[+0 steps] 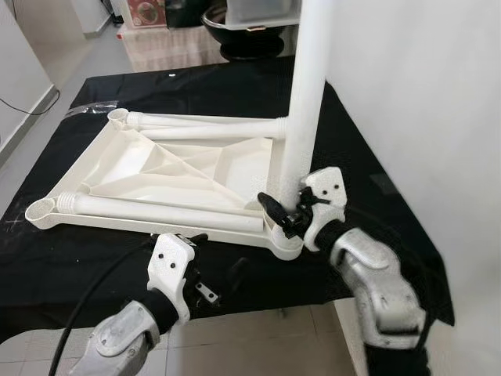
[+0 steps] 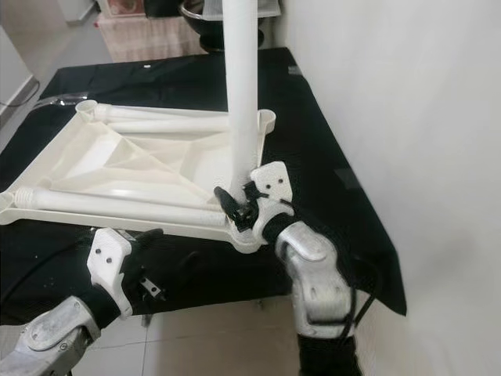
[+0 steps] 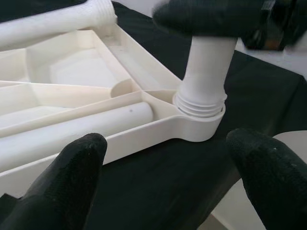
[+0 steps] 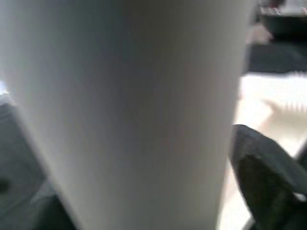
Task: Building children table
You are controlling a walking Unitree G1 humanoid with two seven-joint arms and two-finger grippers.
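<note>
Right hand (image 1: 283,210) apparently grips upright leg (image 1: 307,102), seated in tabletop (image 1: 141,168).

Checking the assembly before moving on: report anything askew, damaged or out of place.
Nothing looks damaged. The upright leg stands in the tabletop's near corner socket, gripped by the right hand, with thread rings exposed above the rim, so it seems not fully seated. Three loose legs lie across the upturned tabletop.

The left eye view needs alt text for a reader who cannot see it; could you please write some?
The right gripper grips an upright white table leg standing in the corner socket of an upturned white tabletop on a black cloth. Three more legs lie across the tabletop, and the left gripper hovers open nearby.
</note>
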